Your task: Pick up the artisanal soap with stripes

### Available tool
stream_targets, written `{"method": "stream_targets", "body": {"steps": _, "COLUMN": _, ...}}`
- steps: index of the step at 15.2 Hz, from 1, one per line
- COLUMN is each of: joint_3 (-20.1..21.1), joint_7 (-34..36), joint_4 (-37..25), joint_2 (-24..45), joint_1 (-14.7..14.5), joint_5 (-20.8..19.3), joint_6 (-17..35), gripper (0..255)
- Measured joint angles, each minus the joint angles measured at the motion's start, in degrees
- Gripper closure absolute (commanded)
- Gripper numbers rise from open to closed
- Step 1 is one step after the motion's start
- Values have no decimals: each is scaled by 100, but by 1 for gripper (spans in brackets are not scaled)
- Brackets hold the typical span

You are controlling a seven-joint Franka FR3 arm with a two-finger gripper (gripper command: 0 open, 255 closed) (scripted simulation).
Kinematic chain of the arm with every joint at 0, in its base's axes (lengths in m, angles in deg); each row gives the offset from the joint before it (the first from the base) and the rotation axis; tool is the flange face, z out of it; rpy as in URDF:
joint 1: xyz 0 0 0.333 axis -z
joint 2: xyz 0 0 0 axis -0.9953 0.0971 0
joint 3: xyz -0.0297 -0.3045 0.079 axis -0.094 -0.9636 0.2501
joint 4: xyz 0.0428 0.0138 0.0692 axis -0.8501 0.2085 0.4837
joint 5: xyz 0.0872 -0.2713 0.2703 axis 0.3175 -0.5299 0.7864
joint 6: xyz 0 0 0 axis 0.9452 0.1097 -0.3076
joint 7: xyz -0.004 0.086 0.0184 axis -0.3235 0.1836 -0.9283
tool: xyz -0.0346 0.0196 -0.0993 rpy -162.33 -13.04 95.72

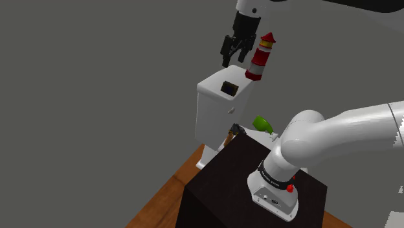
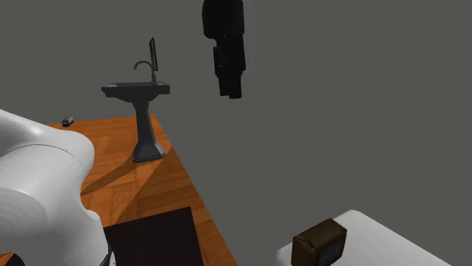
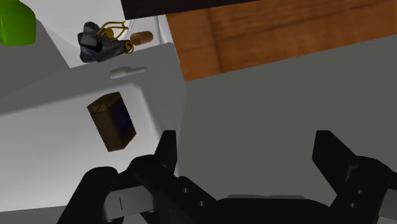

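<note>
I had the gripper (image 3: 247,143) released, its two fingers standing wide apart with nothing between them, and it hung above the white toilet tank (image 1: 213,113). The soap (image 3: 112,121), a brown block with one dark blue face, lay flat on the tank lid, below the gripper and off to the outer side of one finger, not under the gap.

My worry was this offset. In the wrist view the gap looked past the lid edge, down at the grey floor. I judged that a straight descent would close on air, or put one finger onto the lid rim.

The block also sat turned at an angle to the fingers, so I expected a corner grip that could twist it loose. It was near the lid edge, and a push from a finger could slide it off.

In the shoulder view a red and white lighthouse figure (image 1: 260,57) appeared close beside the gripper; a sideways correction could knock it over.
</note>
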Motion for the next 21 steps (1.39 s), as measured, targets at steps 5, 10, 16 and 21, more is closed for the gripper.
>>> {"method": "stream_targets", "body": {"steps": 5, "joint_3": -359, "joint_7": -470, "joint_4": 285, "joint_2": 81, "joint_1": 55, "joint_5": -198, "joint_6": 339, "gripper": 0}}
{"method": "stream_targets", "body": {"steps": 10, "joint_3": -957, "joint_7": -1241, "joint_4": 583, "joint_2": 406, "joint_1": 155, "joint_5": -513, "joint_6": 936, "gripper": 0}}
{"method": "stream_targets", "body": {"steps": 16, "joint_3": -1704, "joint_7": -2196, "joint_4": 667, "joint_2": 1136, "joint_1": 246, "joint_5": -806, "joint_6": 1734, "gripper": 0}}
{"method": "stream_targets", "body": {"steps": 21, "joint_3": -2324, "joint_7": -3028, "joint_4": 567, "joint_2": 1984, "joint_1": 255, "joint_5": -872, "joint_6": 2461, "gripper": 0}}
